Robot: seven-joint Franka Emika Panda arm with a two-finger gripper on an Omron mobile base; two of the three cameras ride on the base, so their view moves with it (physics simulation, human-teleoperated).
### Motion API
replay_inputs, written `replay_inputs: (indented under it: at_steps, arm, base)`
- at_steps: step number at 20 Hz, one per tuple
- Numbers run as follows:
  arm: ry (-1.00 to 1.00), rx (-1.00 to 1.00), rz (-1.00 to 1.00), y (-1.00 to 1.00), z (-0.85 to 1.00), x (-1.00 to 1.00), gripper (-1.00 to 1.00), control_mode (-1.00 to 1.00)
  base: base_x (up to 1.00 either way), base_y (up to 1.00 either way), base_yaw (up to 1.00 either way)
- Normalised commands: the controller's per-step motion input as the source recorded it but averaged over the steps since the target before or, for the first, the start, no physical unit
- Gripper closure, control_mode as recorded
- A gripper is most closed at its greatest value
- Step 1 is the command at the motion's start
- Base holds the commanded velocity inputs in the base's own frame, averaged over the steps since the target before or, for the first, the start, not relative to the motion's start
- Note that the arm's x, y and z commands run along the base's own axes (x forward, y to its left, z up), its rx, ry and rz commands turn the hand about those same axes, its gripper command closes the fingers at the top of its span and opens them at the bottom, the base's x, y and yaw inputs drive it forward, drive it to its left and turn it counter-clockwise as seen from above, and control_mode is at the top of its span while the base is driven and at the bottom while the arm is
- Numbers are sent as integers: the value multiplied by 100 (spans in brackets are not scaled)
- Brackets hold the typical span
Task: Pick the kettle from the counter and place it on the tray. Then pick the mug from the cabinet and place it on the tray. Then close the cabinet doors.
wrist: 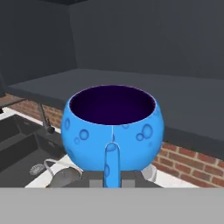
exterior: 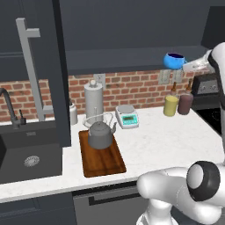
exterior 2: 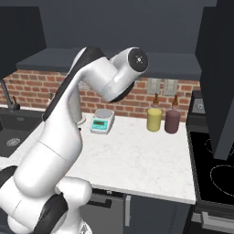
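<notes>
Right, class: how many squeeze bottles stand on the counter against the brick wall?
2. A yellow bottle and a dark brown bottle stand side by side at the back of the counter, left of the stove; others may be hidden.

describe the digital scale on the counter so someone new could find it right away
On the white counter, look along the brick wall. The scale sits between the tall paper-towel roll and two bottles. It alone is low and flat, teal-fronted with a round grey plate.

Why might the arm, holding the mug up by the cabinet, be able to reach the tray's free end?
Probably yes: the claw grips the mug, and the tray lies bare in front of the kettle, with nothing between.
</notes>
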Motion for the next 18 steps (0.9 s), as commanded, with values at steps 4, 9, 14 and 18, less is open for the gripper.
replay_inputs:
  at_steps: [4,9,14,18]
  arm:
    - [0,0,12,71,-21,-69,100,-100]
    - [0,0,15,80,-35,-67,100,-100]
    - [0,0,19,72,-45,-66,100,-100]
    - [1,0,25,58,-57,-55,100,-100]
  base:
    - [0,0,0]
    - [0,0,0]
    - [0,0,0]
    - [0,0,0]
